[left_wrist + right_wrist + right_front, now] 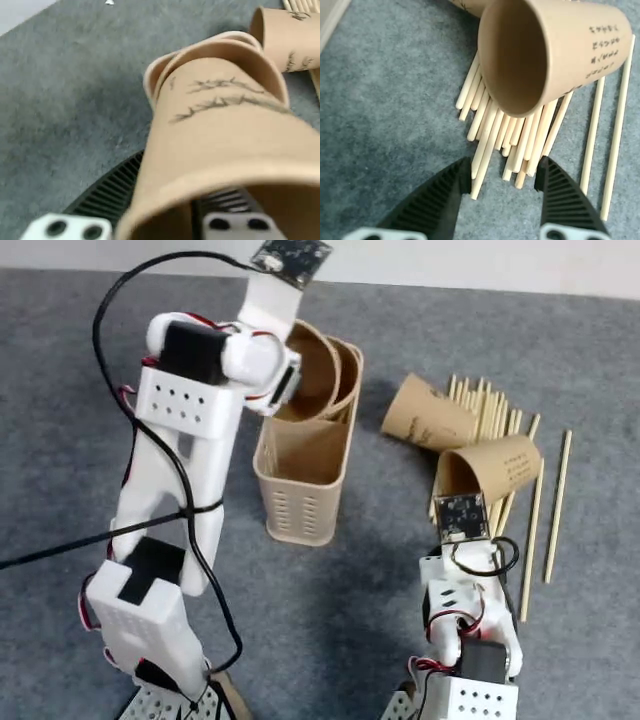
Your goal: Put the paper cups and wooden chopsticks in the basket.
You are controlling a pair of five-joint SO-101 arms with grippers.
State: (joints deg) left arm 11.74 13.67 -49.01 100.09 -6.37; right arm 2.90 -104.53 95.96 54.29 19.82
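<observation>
At the far end of the basket (300, 505), the left gripper (285, 388) is letting go of a paper cup (225, 140) that is sitting nested with a second cup (156, 82). To the right of the basket, a third cup (430, 415) and a fourth cup (555, 50) are lying on their sides over the heap of wooden chopsticks (505, 135). The right gripper (502, 175) is hovering just short of that heap, jaws spread and gripping nothing, with two loose chopsticks (557, 505) lying farther from the basket
</observation>
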